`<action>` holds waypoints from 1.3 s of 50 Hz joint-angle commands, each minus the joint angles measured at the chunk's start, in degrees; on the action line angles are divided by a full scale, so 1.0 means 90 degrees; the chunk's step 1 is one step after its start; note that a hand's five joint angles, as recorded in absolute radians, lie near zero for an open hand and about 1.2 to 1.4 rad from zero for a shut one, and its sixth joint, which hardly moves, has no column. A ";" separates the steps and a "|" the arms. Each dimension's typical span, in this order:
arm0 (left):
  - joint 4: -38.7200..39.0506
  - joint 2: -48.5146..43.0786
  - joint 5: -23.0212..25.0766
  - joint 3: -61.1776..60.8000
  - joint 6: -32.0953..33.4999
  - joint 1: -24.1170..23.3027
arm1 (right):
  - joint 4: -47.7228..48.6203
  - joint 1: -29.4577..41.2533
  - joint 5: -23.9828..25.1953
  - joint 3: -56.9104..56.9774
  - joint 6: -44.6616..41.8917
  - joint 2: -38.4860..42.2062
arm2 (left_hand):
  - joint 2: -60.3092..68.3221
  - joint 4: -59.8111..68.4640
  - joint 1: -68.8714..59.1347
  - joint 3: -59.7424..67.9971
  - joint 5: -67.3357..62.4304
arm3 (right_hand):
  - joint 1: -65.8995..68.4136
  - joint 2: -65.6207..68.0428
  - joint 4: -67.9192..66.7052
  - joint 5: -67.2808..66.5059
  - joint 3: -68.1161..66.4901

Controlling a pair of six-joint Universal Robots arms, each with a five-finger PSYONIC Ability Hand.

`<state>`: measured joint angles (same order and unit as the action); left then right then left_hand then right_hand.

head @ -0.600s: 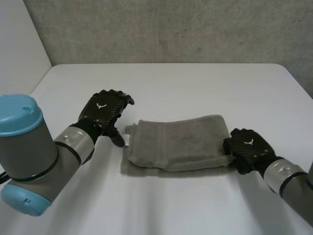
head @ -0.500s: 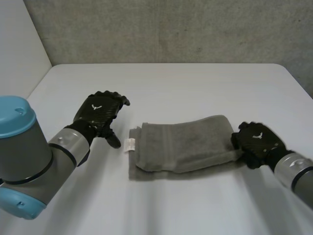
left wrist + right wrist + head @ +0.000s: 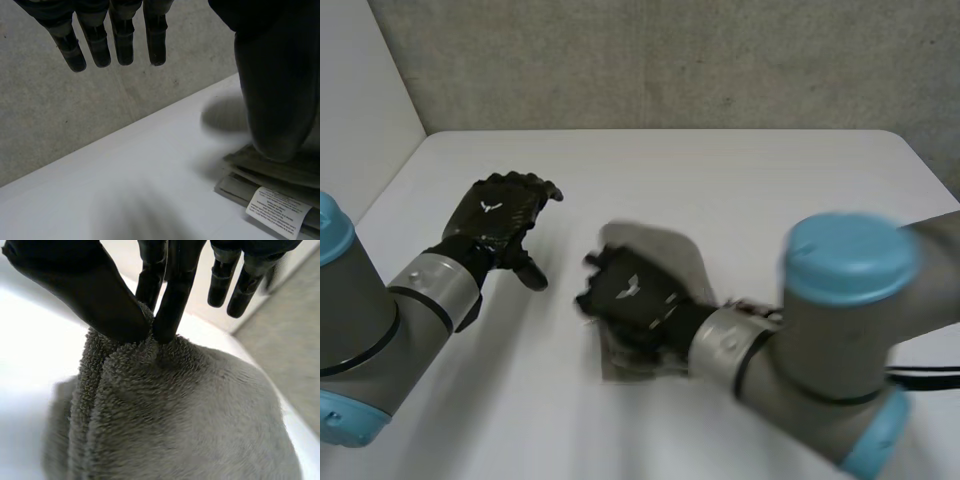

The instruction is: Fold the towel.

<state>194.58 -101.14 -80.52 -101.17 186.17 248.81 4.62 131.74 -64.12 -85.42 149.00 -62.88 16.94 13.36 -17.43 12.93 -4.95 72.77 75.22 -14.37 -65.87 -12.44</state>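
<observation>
The grey towel (image 3: 672, 256) lies folded in the middle of the white table (image 3: 740, 170). My right hand (image 3: 632, 297) is over its left part, shut on a folded towel edge that it holds up. In the right wrist view the thumb (image 3: 95, 295) and fingers pinch that thick edge of the towel (image 3: 185, 415). My left hand (image 3: 496, 218) hovers open to the left of the towel, apart from it. In the left wrist view its fingers (image 3: 117, 42) are straight, and the layered towel (image 3: 272, 170) with a white label (image 3: 280, 206) lies beside the thumb.
My right arm (image 3: 840, 330), with its light-blue cap, reaches across the table's front right. A grey wall (image 3: 650, 60) runs behind the table's far edge. Bare table lies behind and to the left of the towel.
My right hand has swung from the towel's right end over to its left part, carrying the pinched end with it. The left hand has drawn back to the left, away from the towel.
</observation>
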 commanded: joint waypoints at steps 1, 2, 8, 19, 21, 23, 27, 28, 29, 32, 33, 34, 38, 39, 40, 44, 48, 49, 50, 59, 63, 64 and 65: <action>-0.0009 0.0056 0.0002 -0.0008 -0.0129 -0.0009 | 0.0161 0.0332 -0.0424 0.0204 -0.0003 0.0815 | -0.0280 -0.0374 0.0334 -0.0325 0.0059 | -0.1947 -0.2220 0.0485 0.2292 0.0271; 0.0001 0.0066 0.0002 0.0001 -0.0138 -0.0009 | 0.0161 0.0332 -0.0425 0.0204 -0.0002 0.0815 | -0.0261 -0.0374 0.0316 -0.0325 0.0040 | -0.1974 -0.2247 0.0485 0.2319 0.0271; 0.0050 0.0018 0.0002 0.0138 -0.0158 0.0000 | 0.0122 0.0079 -0.0796 -0.0021 0.0408 0.0092 | -0.0261 -0.0374 0.0316 -0.0325 0.0040 | -0.6974 -0.7247 0.0485 0.7319 0.0271; 0.0040 -0.0470 -0.0047 0.0830 -0.0927 -0.0448 | 0.0102 -0.1279 -0.0796 -0.0968 0.2429 -0.1597 | -0.0112 -0.0374 0.0166 -0.0325 -0.0109 | -0.6974 -0.7247 0.0485 0.7319 0.0271; 0.0011 -0.0606 -0.0124 0.0947 -0.1094 -0.0565 | 0.0093 -0.1493 -0.0815 -0.1065 0.2702 -0.1627 | -0.0093 -0.0374 0.0147 -0.0325 -0.0128 | -0.6974 -0.7247 0.0485 0.7319 0.0271; -0.0009 -0.0745 -0.0223 0.1027 -0.1203 -0.0644 | 0.0102 -0.1552 -0.0806 -0.1085 0.2761 -0.1578 | -0.0093 -0.0374 0.0147 -0.0325 -0.0128 | -0.6974 -0.7247 0.0485 0.7319 0.0271; -0.0019 -0.1144 -0.0505 0.1183 -0.1262 -0.0848 | 0.0093 -0.1611 -0.0776 -0.1105 0.2781 -0.1363 | -0.0093 -0.0374 0.0147 -0.0325 -0.0128 | -0.6974 -0.7247 0.0485 0.7319 0.0271; -0.0019 -0.1145 -0.0506 0.1183 -0.1261 -0.0849 | 0.0102 -0.1621 -0.0786 -0.1105 0.2752 -0.1198 | -0.0093 -0.0374 0.0147 -0.0325 -0.0128 | -0.6974 -0.7247 0.0485 0.7319 0.0271; -0.0009 -0.1251 -0.0554 0.1212 -0.1261 -0.0936 | 0.0151 -0.1621 -0.0786 -0.1066 0.2790 -0.1062 | -0.0111 -0.0374 0.0166 -0.0325 -0.0110 | -0.6974 -0.7247 0.0485 0.7319 0.0271; -0.0019 -0.1476 -0.0594 0.1251 -0.1281 -0.1073 | 0.0190 -0.1650 -0.0825 -0.0997 0.2849 -0.0904 | -0.0093 -0.0374 0.0147 -0.0325 -0.0128 | -0.6974 -0.7247 0.0485 0.7319 0.0271; -0.0019 -0.1593 -0.0604 0.1261 -0.1281 -0.1122 | 0.0210 -0.1679 -0.0854 -0.0910 0.2878 -0.0711 | -0.0093 -0.0374 0.0147 -0.0325 -0.0128 | -0.6974 -0.7247 0.0485 0.7319 0.0271; -0.0019 -0.1594 -0.0604 0.1261 -0.1281 -0.1123 | 0.0220 -0.1670 -0.0874 -0.0774 0.2946 -0.0409 | -0.0093 -0.0374 0.0147 -0.0325 -0.0128 | -0.6974 -0.7247 0.0485 0.7319 0.0271; -0.0038 -0.1935 -0.0749 0.1203 -0.1262 -0.1288 | 0.0171 -0.1660 -0.0913 -0.0499 0.3162 0.0102 | -0.0130 -0.0374 0.0184 -0.0325 -0.0091 | -0.6974 -0.7247 0.0485 0.7319 0.0271; -0.0038 -0.1936 -0.0750 0.1202 -0.1261 -0.1289 | 0.0180 -0.1640 -0.0894 -0.0402 0.3345 0.0286 | -0.0130 -0.0374 0.0185 -0.0325 -0.0091 | -0.6974 -0.7247 0.0485 0.7319 0.0271; -0.0038 -0.2042 -0.0837 0.1164 -0.1261 -0.1356 | 0.0190 -0.1640 -0.0884 -0.0334 0.3531 0.0442 | -0.0167 -0.0374 0.0222 -0.0325 -0.0054 | -0.6974 -0.7247 0.0485 0.7319 0.0271; -0.0067 -0.2365 -0.1052 0.1154 -0.1232 -0.1435 | 0.0171 -0.1611 -0.0874 -0.0178 0.3679 0.0745 | -0.0186 -0.0374 0.0241 -0.0325 -0.0035 | -0.6974 -0.7247 0.0485 0.7319 0.0271; -0.0087 -0.2424 -0.1092 0.1183 -0.1232 -0.1435 | 0.0161 -0.1611 -0.0903 -0.0099 0.3572 0.0912 | -0.0186 -0.0374 0.0241 -0.0325 -0.0035 | -0.6974 -0.7247 0.0485 0.7319 0.0271; -0.0087 -0.2424 -0.1102 0.1183 -0.1232 -0.1425 | 0.0161 -0.1611 -0.0903 -0.0099 0.3572 0.0913 | -0.0186 -0.0374 0.0241 -0.0325 -0.0035 | -0.6974 -0.7247 0.0485 0.7319 0.0271; -0.0087 -0.2424 -0.1102 0.1183 -0.1232 -0.1425 | 0.0171 -0.1611 -0.0903 -0.0099 0.3514 0.0922 | -0.0186 -0.0374 0.0241 -0.0325 -0.0035 | -0.6974 -0.7247 0.0485 0.7319 0.0271; -0.0087 -0.2561 -0.1131 0.1154 -0.1232 -0.1454 | 0.0161 -0.1611 -0.1108 -0.0108 0.3201 0.0932 | -0.0168 -0.0374 0.0222 -0.0325 -0.0053 | -0.6974 -0.7247 0.0485 0.7319 0.0271; -0.0087 -0.2434 -0.1238 0.1163 -0.1232 -0.1445 | 0.0132 -0.1601 -0.1128 -0.0138 0.3181 0.0786 | -0.0224 -0.0374 0.0278 -0.0325 0.0002 | -0.6974 -0.7247 0.0485 0.7319 0.0271; -0.0087 -0.2434 -0.1239 0.1163 -0.1232 -0.1445 | 0.0122 -0.1611 -0.1128 -0.0147 0.3191 0.0592 | -0.0224 -0.0374 0.0278 -0.0325 0.0003 | -0.6974 -0.7247 0.0485 0.7319 0.0271; -0.0097 -0.2299 -0.1297 0.1183 -0.1232 -0.1416 | 0.0103 -0.1621 -0.1137 -0.0157 0.3220 0.0300 | -0.0261 -0.0374 0.0315 -0.0325 0.0040 | -0.6974 -0.7247 0.0485 0.7319 0.0271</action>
<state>193.78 -123.69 -90.98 -90.75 175.08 235.81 5.98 117.26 -74.01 -86.46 177.88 -55.03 16.94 13.36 -17.43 12.93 -5.48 13.46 14.25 -14.37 -3.52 -12.44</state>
